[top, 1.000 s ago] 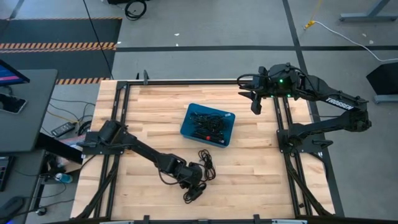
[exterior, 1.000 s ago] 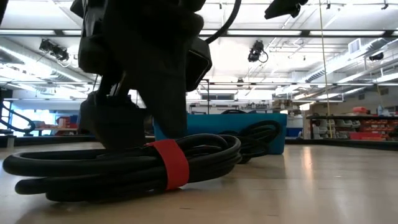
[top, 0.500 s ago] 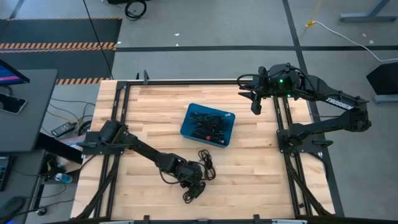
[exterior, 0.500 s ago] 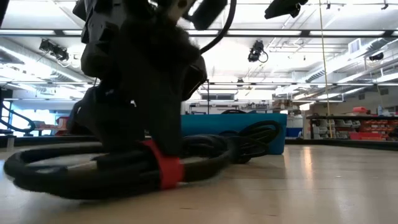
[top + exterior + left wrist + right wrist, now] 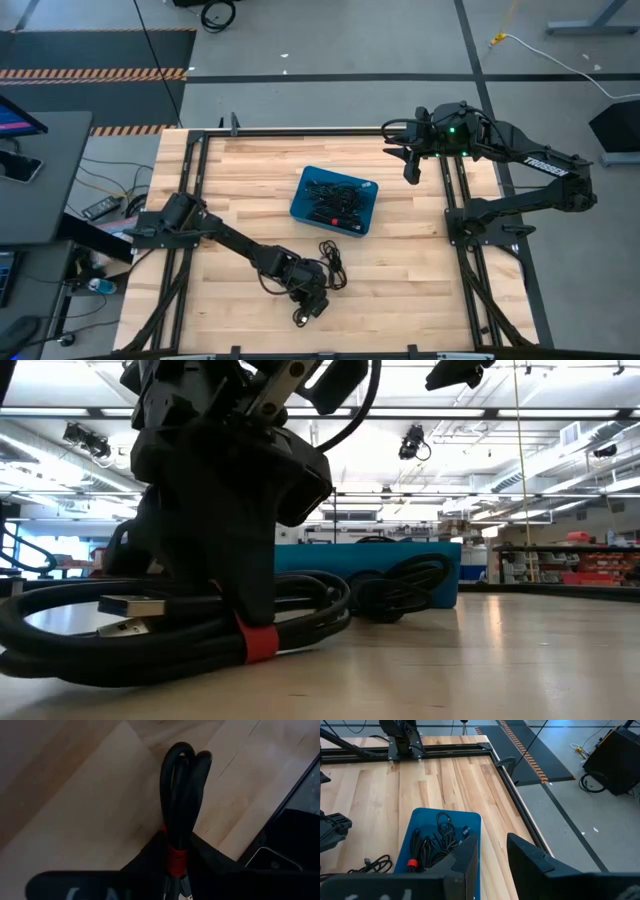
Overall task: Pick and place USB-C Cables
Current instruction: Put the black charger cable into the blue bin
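Left tool: down on the wooden worktop near its front edge, closed on a coiled USB-C cable bundle; in the left wrist view both dark fingers press the strands at the red tie
Gripped cable: black, folded into a loop, lying on the worktop under the left tool; in the low view a metal plug end sticks out of the coil, and the red tie shows just below the tool body
Second loose cable: a thin black coil lying on the worktop just beside the left tool, between it and the bin; in the low view it lies right in front of the bin wall
Blue bin: near the middle of the worktop, set at a slight angle, holding a tangle of black USB-C cables, at least one with a red tie
Right tool: held above the far right part of the worktop, well apart from the bin, its fingers parted with a gap between them and nothing held
Right arm: waiting, folded along the worktop's right side
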You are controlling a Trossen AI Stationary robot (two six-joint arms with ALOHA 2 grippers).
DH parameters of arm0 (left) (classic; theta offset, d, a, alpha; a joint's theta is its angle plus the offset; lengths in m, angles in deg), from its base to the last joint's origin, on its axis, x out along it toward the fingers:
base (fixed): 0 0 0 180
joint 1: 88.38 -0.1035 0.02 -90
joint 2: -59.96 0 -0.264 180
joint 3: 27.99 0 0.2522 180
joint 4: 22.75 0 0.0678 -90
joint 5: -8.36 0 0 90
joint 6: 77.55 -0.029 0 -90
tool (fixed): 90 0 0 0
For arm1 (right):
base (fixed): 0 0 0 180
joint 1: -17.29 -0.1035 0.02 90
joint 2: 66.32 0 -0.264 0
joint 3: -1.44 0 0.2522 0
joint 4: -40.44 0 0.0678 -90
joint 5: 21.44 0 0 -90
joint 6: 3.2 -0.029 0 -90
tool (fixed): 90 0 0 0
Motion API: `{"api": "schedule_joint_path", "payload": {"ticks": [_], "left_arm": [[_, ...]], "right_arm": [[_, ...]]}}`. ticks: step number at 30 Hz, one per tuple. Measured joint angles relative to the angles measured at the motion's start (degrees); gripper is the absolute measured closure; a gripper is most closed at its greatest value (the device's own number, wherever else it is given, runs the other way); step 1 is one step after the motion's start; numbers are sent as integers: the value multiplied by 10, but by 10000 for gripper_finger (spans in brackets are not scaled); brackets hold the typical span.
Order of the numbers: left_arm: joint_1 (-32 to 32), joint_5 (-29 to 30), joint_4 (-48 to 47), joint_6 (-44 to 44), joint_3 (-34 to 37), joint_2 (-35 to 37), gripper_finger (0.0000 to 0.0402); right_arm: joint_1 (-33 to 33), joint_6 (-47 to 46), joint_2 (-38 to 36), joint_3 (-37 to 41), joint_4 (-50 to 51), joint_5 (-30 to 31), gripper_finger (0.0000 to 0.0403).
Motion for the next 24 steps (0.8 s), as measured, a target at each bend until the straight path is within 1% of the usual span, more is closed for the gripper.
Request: {"api": "schedule_joint_path", "payload": {"ticks": [5, 8, 11, 14, 17, 20, 24], "left_arm": [[-17, 9, -21, -41, 4, 24, 352], [-36, 33, -41, -71, 4, 56, 352], [-57, 51, -133, -115, -22, 93, 352], [-80, 77, -252, -172, -68, 114, 352], [-106, 107, -345, -247, -140, 131, 352], [-136, 157, -435, -324, -217, 134, 352], [-180, 235, -517, -427, -308, 134, 352]], "right_arm": [[0, 0, 0, 0, 0, 0, 293], [0, 0, 0, 0, 0, 0, 293], [0, 0, 0, 0, 0, 0, 293], [0, 0, 0, 0, 0, 0, 293], [0, 0, 0, 0, 0, 0, 293], [0, 0, 0, 0, 0, 0, 293], [0, 0, 0, 0, 0, 0, 293]]}}
